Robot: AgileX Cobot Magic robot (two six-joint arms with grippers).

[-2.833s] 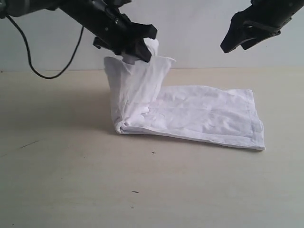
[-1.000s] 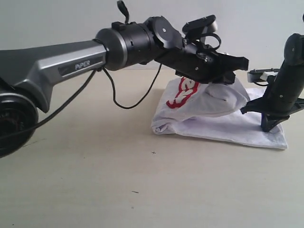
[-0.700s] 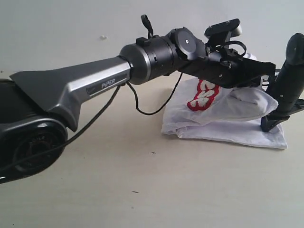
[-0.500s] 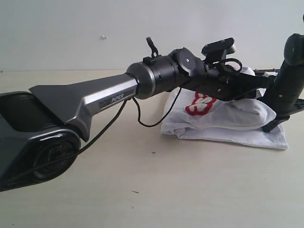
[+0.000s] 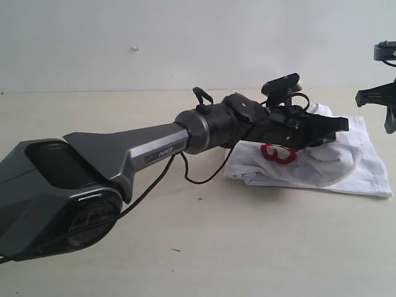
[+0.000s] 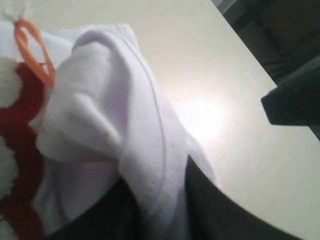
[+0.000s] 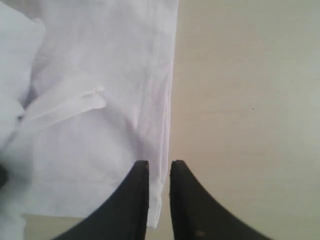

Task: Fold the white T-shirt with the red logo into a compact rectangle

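Observation:
The white T-shirt (image 5: 365,162) lies folded at the right of the table, its top layer bulging up under my left arm. A piece of the red logo (image 5: 278,153) shows beneath that arm. My left gripper (image 5: 337,124) reaches across over the shirt and is shut on a fold of its fabric (image 6: 145,150); the fold runs between the two dark fingers (image 6: 215,205). The red logo (image 6: 20,150) and an orange neck tag (image 6: 34,50) lie beside that fold. My right gripper (image 5: 388,111) hangs raised at the far right, jaws slightly apart and empty, above the shirt's edge (image 7: 165,100).
The tan table (image 5: 185,241) stretches bare to the left and front of the shirt. My left arm's grey body (image 5: 93,167) and its black cable (image 5: 198,178) span the left half of the scene. A pale wall (image 5: 185,43) stands behind.
My left gripper has carried the fold further right and lower, covering most of the logo. My right gripper has gone down to the shirt and lifted off again, moved right, and narrowed its jaws.

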